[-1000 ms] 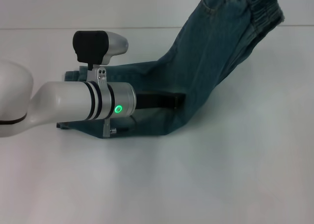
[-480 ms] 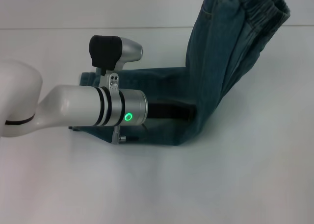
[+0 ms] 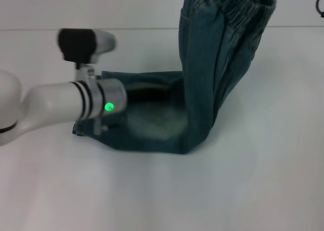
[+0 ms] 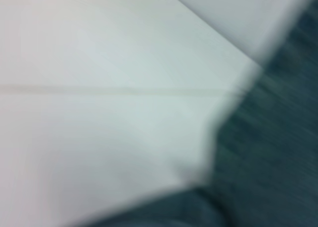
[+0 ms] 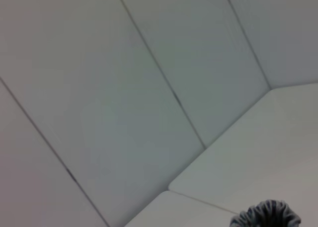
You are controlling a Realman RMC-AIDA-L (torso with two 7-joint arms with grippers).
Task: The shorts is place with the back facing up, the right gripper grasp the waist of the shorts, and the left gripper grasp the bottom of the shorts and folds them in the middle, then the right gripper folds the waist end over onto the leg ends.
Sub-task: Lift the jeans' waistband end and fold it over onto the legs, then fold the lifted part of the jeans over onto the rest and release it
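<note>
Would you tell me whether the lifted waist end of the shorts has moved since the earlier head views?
Yes. The waist end has swung toward the robot's left, now standing nearly upright over the table rather than leaning right.

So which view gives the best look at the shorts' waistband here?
The head view: the waistband is lifted high above the table, its gathered elastic showing at the top edge. The right wrist view catches only a small ruffled bit of it. The left wrist view shows blurred denim, no waistband.
</note>
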